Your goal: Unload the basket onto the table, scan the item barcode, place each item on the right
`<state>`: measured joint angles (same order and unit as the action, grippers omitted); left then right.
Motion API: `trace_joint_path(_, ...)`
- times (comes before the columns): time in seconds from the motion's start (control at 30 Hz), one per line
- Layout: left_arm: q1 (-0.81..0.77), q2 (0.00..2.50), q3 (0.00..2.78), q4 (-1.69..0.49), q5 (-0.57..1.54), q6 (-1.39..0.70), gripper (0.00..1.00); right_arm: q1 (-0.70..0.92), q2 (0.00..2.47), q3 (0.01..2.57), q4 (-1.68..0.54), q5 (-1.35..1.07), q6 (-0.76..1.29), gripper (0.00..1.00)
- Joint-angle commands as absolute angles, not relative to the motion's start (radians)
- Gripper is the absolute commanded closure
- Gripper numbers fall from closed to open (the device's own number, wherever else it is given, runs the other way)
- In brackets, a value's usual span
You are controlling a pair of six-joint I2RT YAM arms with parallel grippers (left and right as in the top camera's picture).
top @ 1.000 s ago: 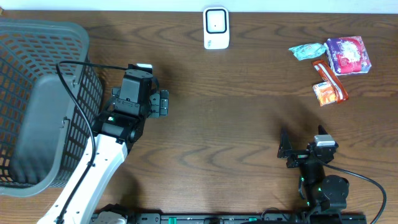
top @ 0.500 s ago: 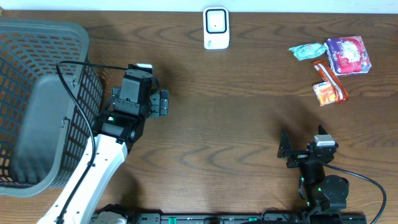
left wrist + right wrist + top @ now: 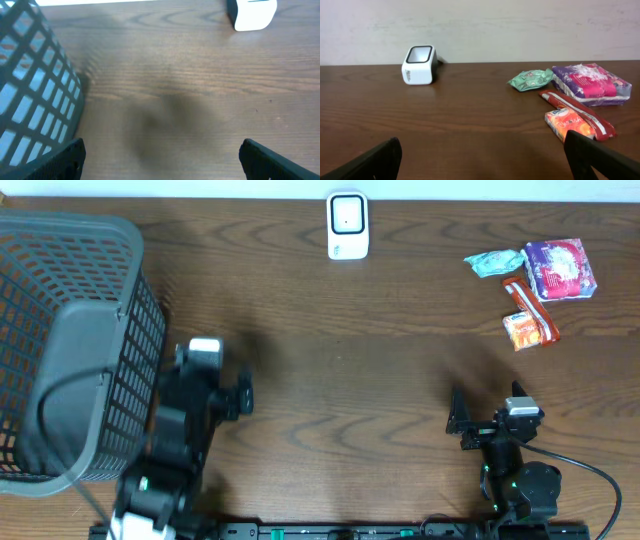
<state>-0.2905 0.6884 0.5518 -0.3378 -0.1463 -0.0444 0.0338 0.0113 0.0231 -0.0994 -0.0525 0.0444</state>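
Looking from above, the scanner point(image 3: 347, 225) stands at the middle of the back edge of the surface point(image 3: 350, 380). Four snack items lie close together near the back right corner: a green packet point(image 3: 493, 262), a purple pack point(image 3: 560, 268), a red stick point(image 3: 520, 292) and an orange packet point(image 3: 520, 332). The red stick lies between the purple pack and the orange packet. Only this view shows the whole grey basket point(image 3: 70, 330) along the left edge. The left arm point(image 3: 180, 440) is just beside it near the front left corner, and it is blurred. The right arm point(image 3: 510, 450) is near the front edge on the right side, well apart from the items.

The left wrist view gives only one wall of the basket, bare wood and the lower part of the scanner; the items show only in the other two views. The left fingers point(image 3: 60, 160) stand wide apart and hold nothing.

The right wrist view shows things from the side: the scanner's dark window faces upward, and a pale wall point(image 3: 480, 25) is behind it. The right fingers point(image 3: 600, 160) are also wide and empty. Bare wood lies between them and the items.
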Motion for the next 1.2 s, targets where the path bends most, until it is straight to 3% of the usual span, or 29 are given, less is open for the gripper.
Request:
trace_joint_path(0.0,-0.286,0.524,0.444,-0.327,-0.139,0.033,0.02,0.026,0.006,0.017,-0.097,-0.047,0.048,0.01)
trace_joint_path(0.23,-0.273,0.218,0.212,-0.245,-0.142,0.033,0.02,0.026,0.006,0.017,-0.097,-0.047,0.048,0.01)
trace_joint_path(0.43,-0.208,0.093,0.087,-0.089,-0.085,0.034,0.02,0.026,0.006,0.017,-0.097,-0.047,0.048,0.01)
trace_joint_path(0.6,-0.147,0.000,0.039,-0.081,0.020,0.104,0.02,0.026,0.006,0.017,-0.097,-0.047,0.048,0.01)
trace_joint_path(1.17,-0.057,0.001,0.004,-0.069,0.040,0.086,0.02,0.026,0.006,0.017,-0.097,-0.047,0.048,0.01)
